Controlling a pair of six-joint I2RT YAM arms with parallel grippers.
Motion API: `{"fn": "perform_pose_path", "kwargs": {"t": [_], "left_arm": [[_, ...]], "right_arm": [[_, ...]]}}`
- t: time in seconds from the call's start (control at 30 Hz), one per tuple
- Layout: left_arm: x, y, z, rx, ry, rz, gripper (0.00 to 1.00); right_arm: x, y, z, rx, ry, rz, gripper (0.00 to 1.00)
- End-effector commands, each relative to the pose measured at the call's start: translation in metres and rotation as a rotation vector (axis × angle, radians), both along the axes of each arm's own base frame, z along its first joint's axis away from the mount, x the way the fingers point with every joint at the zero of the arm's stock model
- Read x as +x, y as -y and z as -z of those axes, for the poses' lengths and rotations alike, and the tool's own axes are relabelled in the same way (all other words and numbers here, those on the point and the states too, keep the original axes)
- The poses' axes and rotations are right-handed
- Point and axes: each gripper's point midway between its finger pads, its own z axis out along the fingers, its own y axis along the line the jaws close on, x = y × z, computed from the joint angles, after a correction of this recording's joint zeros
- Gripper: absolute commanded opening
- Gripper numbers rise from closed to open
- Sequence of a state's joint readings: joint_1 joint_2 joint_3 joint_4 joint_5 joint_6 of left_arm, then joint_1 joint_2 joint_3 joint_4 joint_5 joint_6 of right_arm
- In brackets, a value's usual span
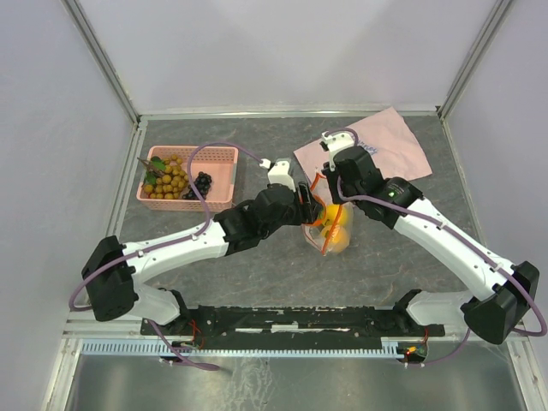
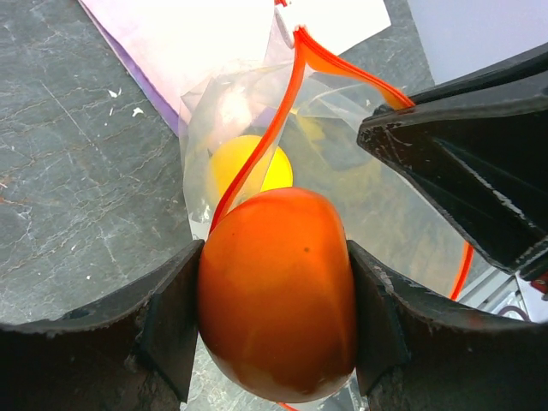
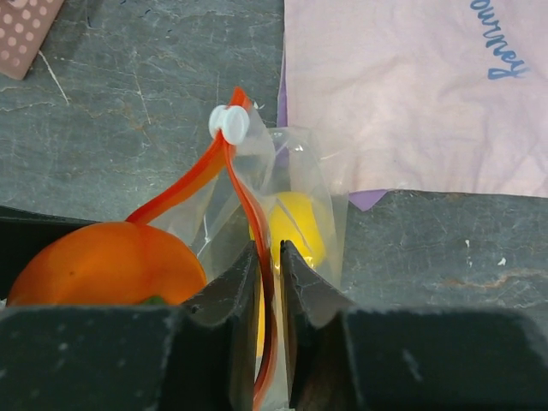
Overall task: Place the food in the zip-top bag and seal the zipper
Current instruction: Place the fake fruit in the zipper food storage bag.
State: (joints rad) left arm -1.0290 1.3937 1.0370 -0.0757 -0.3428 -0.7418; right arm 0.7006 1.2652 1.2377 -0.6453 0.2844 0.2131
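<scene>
So the left gripper (image 2: 274, 257) clamps the firm, slick-looking persimmon (image 2: 276, 325) by its sides. The right gripper (image 3: 269, 257) straddles the thin zipper (image 3: 184, 188) on the floppy bag (image 3: 300, 163), can't tell if it's pinching.

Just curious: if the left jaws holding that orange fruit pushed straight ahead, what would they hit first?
Probably the orange-red strip on the clear bag, just beyond the orange fruit. A yellow lemon lies inside, behind it. Depth is hard to judge.
</scene>
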Motion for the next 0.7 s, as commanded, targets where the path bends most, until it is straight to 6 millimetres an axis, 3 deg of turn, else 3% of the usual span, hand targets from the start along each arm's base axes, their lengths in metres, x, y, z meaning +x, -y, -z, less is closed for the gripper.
{"fn": "perform_pose_path", "kwargs": {"t": [0.0,0.13,0.2,0.3,0.4,0.67], "left_arm": [[0.009,0.004,-0.020,-0.041,0.030,-0.047,0.23],[0.010,0.005,-0.018,-0.034,0.027,-0.047,0.23],[0.011,0.005,-0.017,-0.033,0.025,-0.049,0.23],[0.012,0.005,-0.016,-0.028,0.022,-0.055,0.23],[0.013,0.005,-0.019,-0.024,0.013,-0.063,0.23],[0.017,0.009,-0.025,-0.052,-0.006,-0.100,0.23]], "right_arm": [[0.000,0.009,-0.022,0.009,0.056,0.044,0.25],[-0.005,0.016,-0.021,-0.005,0.052,0.056,0.26],[-0.007,0.019,-0.018,-0.018,0.045,0.065,0.22],[-0.010,0.018,-0.017,-0.017,0.035,0.065,0.06],[-0.014,0.005,-0.020,0.024,0.038,0.043,0.02],[-0.021,-0.023,-0.022,0.096,0.056,0.035,0.02]]}}
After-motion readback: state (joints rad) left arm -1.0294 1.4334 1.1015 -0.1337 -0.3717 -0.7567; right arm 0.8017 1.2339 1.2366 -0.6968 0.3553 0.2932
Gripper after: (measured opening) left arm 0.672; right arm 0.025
